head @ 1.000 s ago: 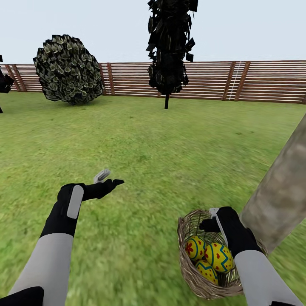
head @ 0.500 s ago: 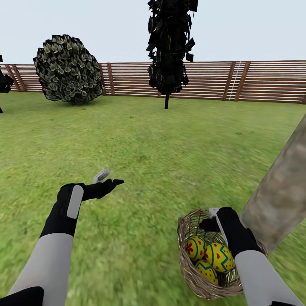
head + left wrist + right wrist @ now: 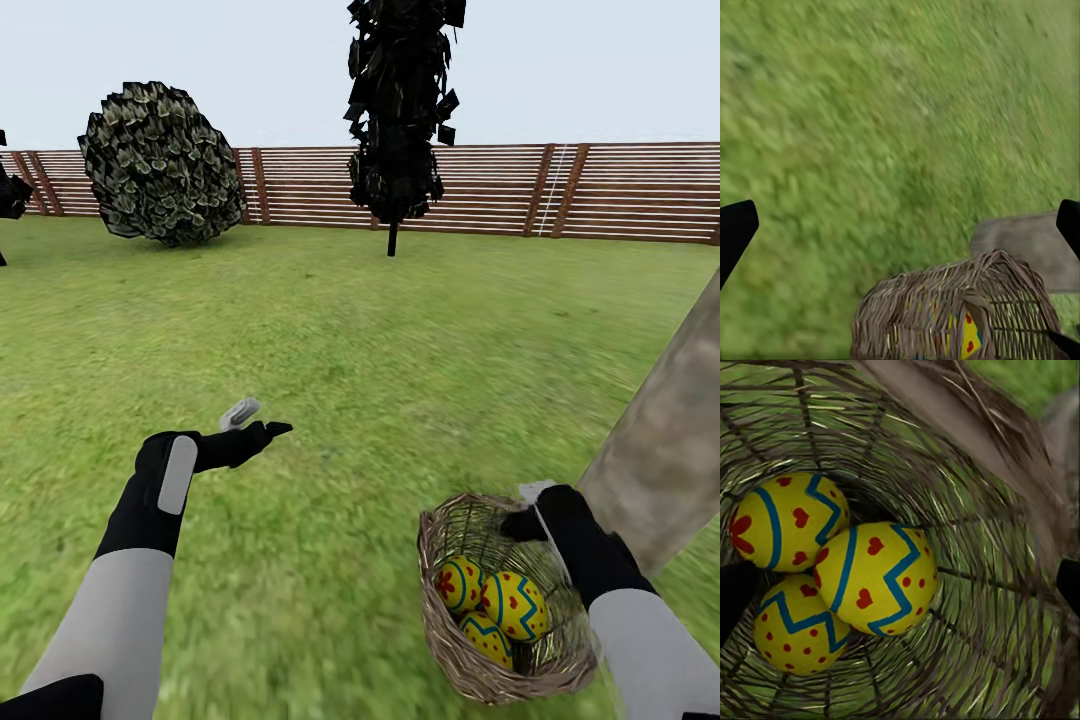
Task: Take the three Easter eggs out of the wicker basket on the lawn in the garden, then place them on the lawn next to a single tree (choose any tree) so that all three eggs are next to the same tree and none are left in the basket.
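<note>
Nearest us, the basket (image 3: 480, 620) sits on the lawn (image 3: 330, 350) w/ all three eggs (image 3: 512, 605) inside: none out yet, so the whole job is left. Our right gripper (image 3: 527, 508) hangs at the basket's far rim, just above the eggs; in the right wrist view its fingertips sit wide apart at the frame edges, nothing between them. Our left gripper (image 3: 262, 420) hovers over bare grass, well apart from the basket, jaws spread, empty. The tree (image 3: 665, 450) stands just beside the basket, so drop spot is close. Farther off: a bush (image 3: 160, 165), a black-leaved tree (image 3: 400, 110), the fence (image 3: 600, 190). No writing or labels anywhere.
</note>
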You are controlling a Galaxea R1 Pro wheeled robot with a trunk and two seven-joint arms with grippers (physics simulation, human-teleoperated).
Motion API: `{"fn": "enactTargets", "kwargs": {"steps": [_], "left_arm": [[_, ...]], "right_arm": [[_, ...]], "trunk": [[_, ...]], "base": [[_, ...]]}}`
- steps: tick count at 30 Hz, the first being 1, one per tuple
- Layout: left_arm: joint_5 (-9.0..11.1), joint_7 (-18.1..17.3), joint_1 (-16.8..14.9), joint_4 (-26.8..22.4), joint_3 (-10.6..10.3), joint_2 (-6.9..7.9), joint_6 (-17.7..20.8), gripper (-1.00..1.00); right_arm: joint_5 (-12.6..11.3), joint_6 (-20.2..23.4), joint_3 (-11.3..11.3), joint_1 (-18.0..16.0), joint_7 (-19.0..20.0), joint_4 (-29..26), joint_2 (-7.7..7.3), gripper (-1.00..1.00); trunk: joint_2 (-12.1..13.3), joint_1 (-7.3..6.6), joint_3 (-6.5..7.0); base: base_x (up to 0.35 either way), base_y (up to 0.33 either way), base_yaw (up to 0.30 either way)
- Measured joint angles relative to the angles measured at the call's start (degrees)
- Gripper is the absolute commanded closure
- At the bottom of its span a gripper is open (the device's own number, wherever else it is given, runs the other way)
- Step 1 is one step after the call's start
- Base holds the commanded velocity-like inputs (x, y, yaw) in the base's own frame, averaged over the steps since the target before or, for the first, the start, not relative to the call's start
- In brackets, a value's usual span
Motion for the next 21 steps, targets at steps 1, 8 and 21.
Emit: {"fn": "enactTargets", "kwargs": {"steps": [1, 8, 21], "left_arm": [[0.0, 0.0, 0.0, 0.0, 0.0, -0.01, 0.0, -1.00], [0.0, -0.1, 0.0, -0.1, 0.0, -0.09, 0.1, -1.00], [0.0, -0.1, 0.0, 0.0, 0.0, -0.15, 0.1, -1.00]], "right_arm": [[-0.1, -0.6, 4.6, 0.0, 2.6, 0.0, -2.13, -1.00], [2.4, -7.4, 21.2, 0.0, 17.7, -0.7, -8.57, -1.00], [8.7, -12.6, 28.7, 0.2, 20.8, -2.8, -8.47, -1.00]], "trunk": [[0.0, 0.00, 0.00], [0.0, 0.00, 0.00], [0.0, 0.00, 0.00]], "base": [[0.000, 0.000, 0.000], [0.000, 0.000, 0.000], [0.000, 0.000, 0.000]]}}
